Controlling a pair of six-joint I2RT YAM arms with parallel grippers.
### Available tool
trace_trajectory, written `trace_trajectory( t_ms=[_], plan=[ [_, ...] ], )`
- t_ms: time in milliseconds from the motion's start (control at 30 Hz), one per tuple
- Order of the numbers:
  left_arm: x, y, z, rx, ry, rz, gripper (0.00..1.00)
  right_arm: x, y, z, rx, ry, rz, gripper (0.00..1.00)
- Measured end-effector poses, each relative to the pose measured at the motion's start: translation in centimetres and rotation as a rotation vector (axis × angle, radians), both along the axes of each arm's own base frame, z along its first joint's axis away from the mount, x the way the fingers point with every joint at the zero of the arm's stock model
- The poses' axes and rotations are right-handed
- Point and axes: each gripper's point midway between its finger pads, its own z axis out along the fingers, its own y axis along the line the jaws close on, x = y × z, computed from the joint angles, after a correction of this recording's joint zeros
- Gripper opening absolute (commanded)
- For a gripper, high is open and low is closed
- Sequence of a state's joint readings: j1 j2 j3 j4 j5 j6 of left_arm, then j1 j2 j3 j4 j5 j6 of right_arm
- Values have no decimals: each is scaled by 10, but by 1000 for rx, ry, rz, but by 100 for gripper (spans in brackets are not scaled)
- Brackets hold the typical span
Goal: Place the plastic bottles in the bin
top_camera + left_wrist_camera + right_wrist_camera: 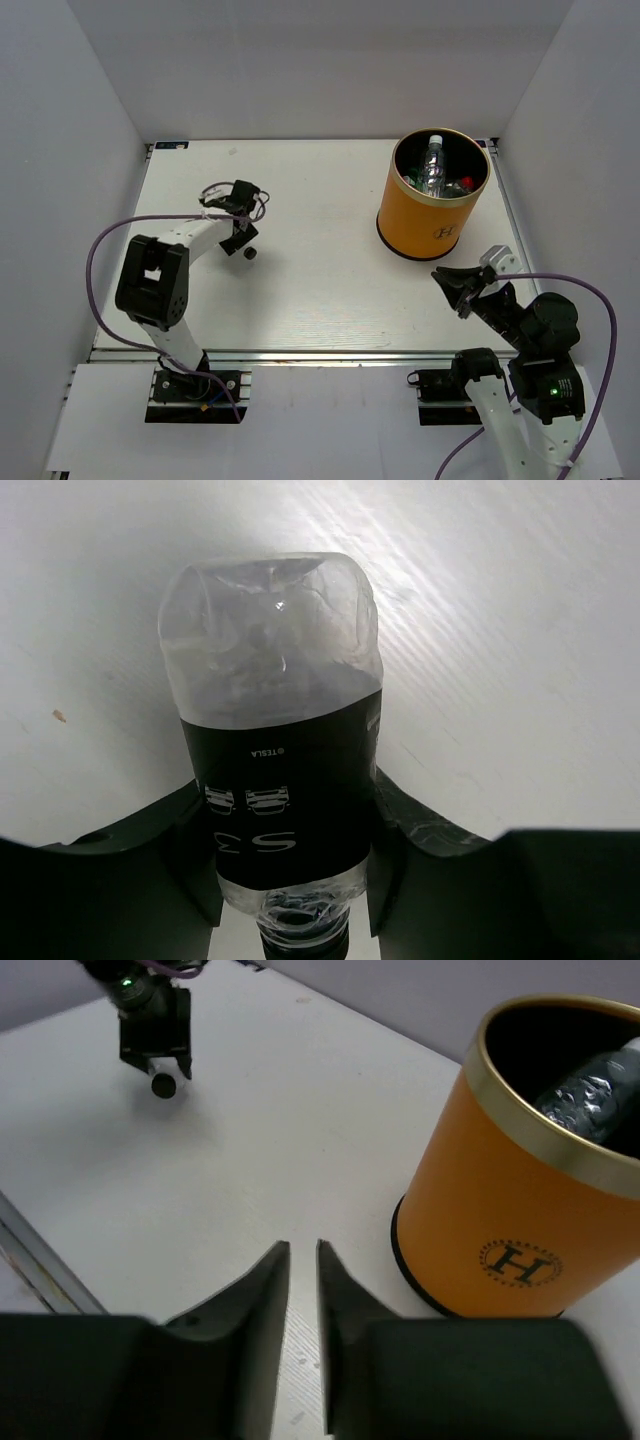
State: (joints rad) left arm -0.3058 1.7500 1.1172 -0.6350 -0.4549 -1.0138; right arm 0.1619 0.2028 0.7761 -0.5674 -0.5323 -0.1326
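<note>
From above: tall orange cylindrical bin (432,215) far right on white table (320,290), several plastic bottles (433,165) inside; left gripper (238,238) mid-left, right gripper (455,285) near the bin.

Left wrist: clear black-labelled plastic bottle (275,780) clamped between both jaws.

Right wrist: jaws nearly together, gripping nothing, beside the bin.

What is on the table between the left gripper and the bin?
Nothing: in the top view the table between the left gripper, which holds a bottle, and the bin is bare.
</note>
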Motion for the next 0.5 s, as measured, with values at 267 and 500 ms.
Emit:
trace_trajectory(
  t_ms=[267,500],
  plan=[
    [19,-86,162,-152,-432,-593,0,39,-42,6,58,-1,-316,0],
    [-3,-213,329,-339,-937,-1230,0,68,-81,-17,63,40,-568,0]
  ],
)
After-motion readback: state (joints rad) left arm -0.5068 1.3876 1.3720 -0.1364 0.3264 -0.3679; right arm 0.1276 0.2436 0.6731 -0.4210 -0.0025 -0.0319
